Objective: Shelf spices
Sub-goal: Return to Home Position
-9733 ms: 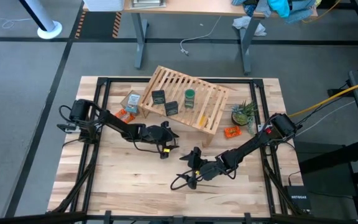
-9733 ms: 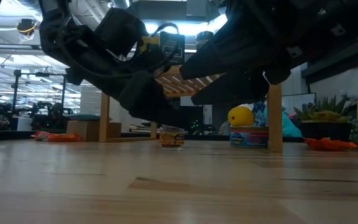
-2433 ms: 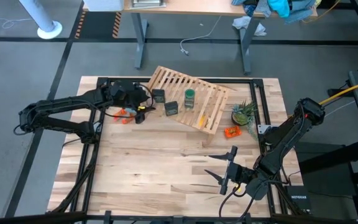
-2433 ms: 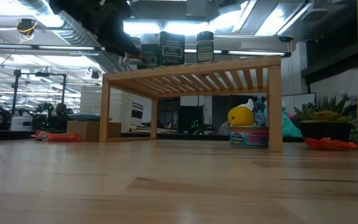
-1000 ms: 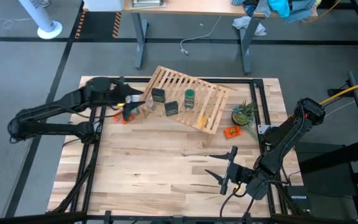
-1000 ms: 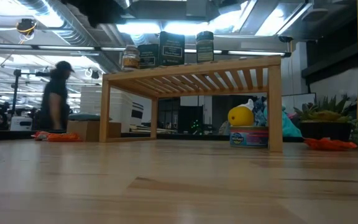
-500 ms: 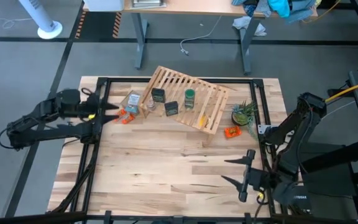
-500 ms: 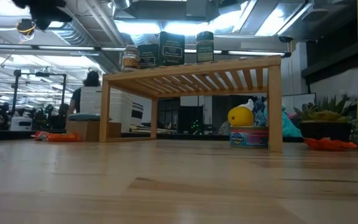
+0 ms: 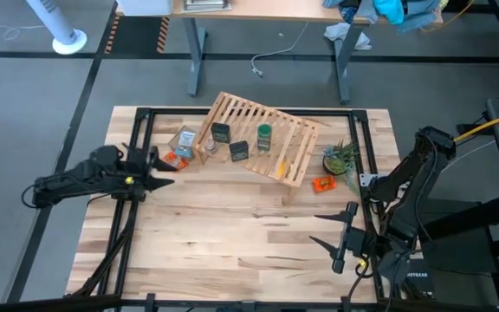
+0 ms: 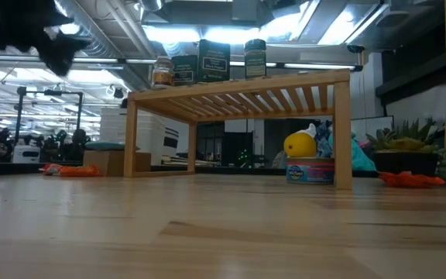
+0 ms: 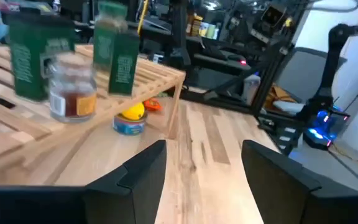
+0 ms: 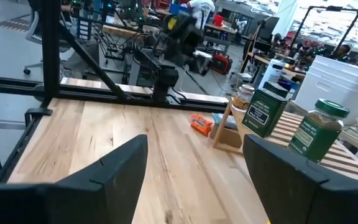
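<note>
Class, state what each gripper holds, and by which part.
Nothing: the left gripper and the right gripper both stand open and empty, away from the shelf.

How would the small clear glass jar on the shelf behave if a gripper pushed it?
The clear glass jar stands near the end of the shelf, so a push could probably drop it. Being glass, it may break. It looks small and likely light.
</note>
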You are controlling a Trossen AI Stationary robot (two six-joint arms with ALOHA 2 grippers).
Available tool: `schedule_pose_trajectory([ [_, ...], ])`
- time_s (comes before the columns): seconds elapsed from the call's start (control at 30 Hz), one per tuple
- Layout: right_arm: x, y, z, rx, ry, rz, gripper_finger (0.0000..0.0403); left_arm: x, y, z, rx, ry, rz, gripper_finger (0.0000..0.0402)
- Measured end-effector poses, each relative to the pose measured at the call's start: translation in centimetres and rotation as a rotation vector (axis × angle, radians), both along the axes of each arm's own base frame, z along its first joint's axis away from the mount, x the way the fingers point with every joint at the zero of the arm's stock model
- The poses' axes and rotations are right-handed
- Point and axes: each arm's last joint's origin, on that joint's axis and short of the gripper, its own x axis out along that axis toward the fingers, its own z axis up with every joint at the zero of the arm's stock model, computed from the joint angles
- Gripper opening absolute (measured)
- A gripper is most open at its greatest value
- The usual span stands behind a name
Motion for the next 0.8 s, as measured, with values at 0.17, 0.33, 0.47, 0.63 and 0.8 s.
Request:
schedule_pose_trajectory([
  [0.17,-0.1,-0.2,0.3,0.011,-0.01,-0.007,0.027,1.8,-0.1,-3.5,0.076,-0.008,-0.058,0.0202],
  [0.33,-0.1,-0.2,0.3,0.013,-0.014,-0.013,0.027,2.4,-0.6,-4.7,0.185,-0.096,-0.147,0.0202],
  [0.47,-0.1,-0.2,0.3,0.008,-0.011,-0.011,0.027,2.4,-1.0,-4.7,0.257,-0.122,-0.231,0.0202],
  [0.63,-0.1,-0.2,0.1,-0.012,0.003,-0.002,0.027,2.4,-1.5,-4.7,0.258,-0.13,-0.288,0.0202],
  [0.8,-0.2,-0.4,0.4,-0.045,0.021,0.024,0.027,2.4,-1.7,-4.7,0.242,-0.149,-0.309,0.0202],
])
